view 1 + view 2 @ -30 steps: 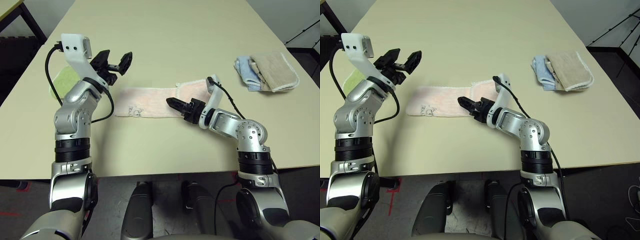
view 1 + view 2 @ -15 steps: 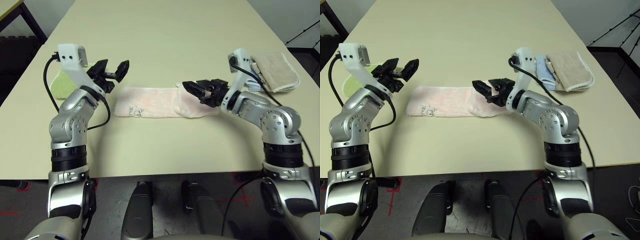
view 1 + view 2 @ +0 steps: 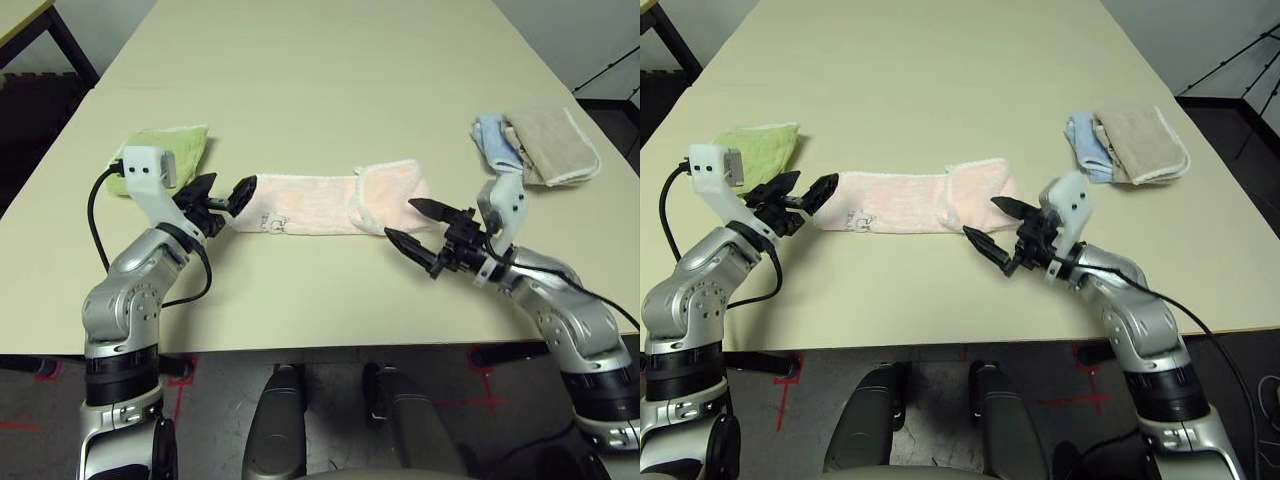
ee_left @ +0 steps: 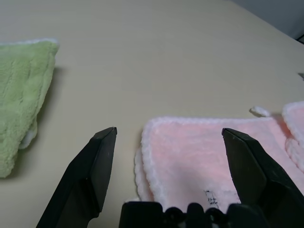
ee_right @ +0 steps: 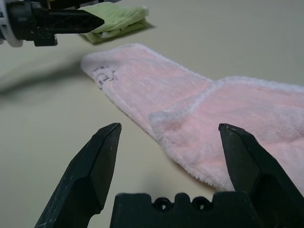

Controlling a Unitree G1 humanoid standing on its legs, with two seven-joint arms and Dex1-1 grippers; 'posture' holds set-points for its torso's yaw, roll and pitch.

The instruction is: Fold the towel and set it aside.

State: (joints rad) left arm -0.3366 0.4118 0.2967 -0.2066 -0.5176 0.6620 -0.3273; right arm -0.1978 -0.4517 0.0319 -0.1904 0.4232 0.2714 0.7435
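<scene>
Left gripper (image 3: 222, 193) and right gripper (image 3: 419, 225) each hover at one end of the towel (image 3: 330, 198), a long pink strip across the worktop (image 3: 330, 80). To fold cleanly, each should pinch its end's edge squarely. Both are spread wide, holding nothing.
</scene>
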